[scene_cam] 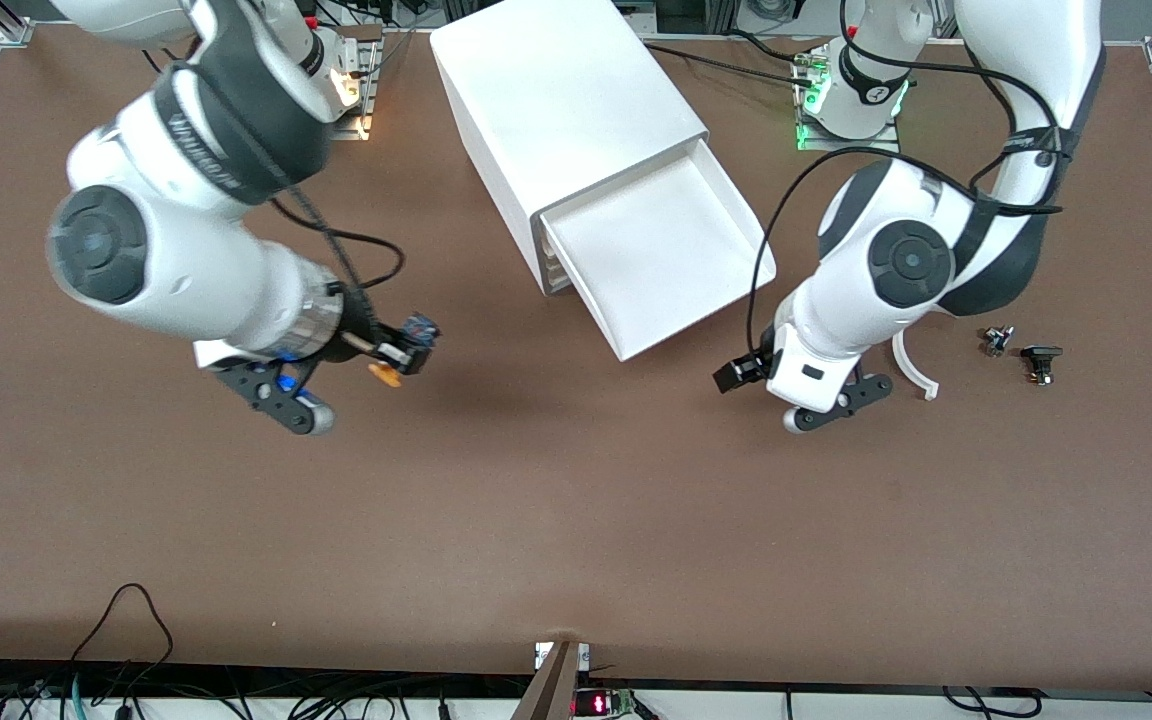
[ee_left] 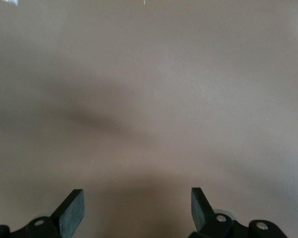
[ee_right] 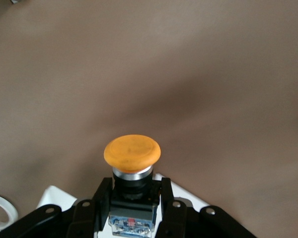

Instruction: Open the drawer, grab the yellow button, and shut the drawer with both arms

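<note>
A: Drawer [scene_cam: 661,250] status?

B: Pulled out of the white cabinet [scene_cam: 561,110]. It is the topmost one, a long shallow white tray, angled toward the front camera and the left arm's end of the table. The tray shows nothing in it.

A: Button [ee_right: 132,161] status?

B: Flat round orange cap on a black body, with a silver ring under the cap. The right gripper [ee_right: 131,196] holds it by the body, fingers clamped on both sides, cap pointing out sideways from the fingers. In the front view the button [scene_cam: 388,374] hangs over bare table, toward the right arm's end, well apart from the drawer.
</note>
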Tool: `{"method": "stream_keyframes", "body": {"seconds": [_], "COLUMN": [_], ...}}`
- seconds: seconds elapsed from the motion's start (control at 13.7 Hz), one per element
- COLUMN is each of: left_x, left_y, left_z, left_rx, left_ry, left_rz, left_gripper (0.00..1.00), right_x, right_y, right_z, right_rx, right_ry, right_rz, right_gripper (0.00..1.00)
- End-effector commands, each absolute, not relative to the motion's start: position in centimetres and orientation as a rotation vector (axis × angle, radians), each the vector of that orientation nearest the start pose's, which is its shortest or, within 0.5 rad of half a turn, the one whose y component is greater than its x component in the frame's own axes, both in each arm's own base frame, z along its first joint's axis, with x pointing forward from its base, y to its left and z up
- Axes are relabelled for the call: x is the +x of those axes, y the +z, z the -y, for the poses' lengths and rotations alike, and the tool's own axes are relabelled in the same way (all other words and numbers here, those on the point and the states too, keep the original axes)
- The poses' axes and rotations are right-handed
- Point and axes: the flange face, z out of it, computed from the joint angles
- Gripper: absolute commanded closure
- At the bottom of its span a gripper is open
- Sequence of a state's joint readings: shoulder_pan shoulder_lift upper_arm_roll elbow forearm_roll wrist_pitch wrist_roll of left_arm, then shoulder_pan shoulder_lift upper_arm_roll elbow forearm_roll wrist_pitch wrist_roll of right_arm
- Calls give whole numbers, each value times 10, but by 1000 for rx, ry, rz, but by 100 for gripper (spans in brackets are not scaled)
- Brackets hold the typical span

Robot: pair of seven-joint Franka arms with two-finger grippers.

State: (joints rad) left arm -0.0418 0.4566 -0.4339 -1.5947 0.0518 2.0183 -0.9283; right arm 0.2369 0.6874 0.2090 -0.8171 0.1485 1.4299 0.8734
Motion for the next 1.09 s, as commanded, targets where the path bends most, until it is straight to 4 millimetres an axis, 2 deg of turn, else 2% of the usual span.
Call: {"method": "stream_keyframes", "body": {"seconds": [0.0,0.22,0.29,0.44,0.58,0.8,1.02], "left_x": [596,579,567,550,533,509,481], "left_y": [379,370,368,364,359,360,359], "left_z": [290,304,318,338,352,367,392], "left_rx": [-3121,-3091,-3093,-3090,-3089,-3089,-3094], "left_ry": [115,144,164,197,230,242,270], "left_rz": [825,840,818,809,769,708,652], "left_gripper": [5,2,2,2,2,2,2], "right_x": [674,681,684,685,689,696,697], "right_y": [534,520,515,501,484,438,369], "right_z": [-209,-147,-124,-92,-74,-49,-14], "right_rx": [-2899,-3020,-3038,-3062,-3071,-3096,-3112], "right_ry": [343,351,355,387,398,394,360], "right_rz": [-403,-171,-120,-51,-5,62,139], "right_gripper": [100,100,100,100,100,100,100]}}
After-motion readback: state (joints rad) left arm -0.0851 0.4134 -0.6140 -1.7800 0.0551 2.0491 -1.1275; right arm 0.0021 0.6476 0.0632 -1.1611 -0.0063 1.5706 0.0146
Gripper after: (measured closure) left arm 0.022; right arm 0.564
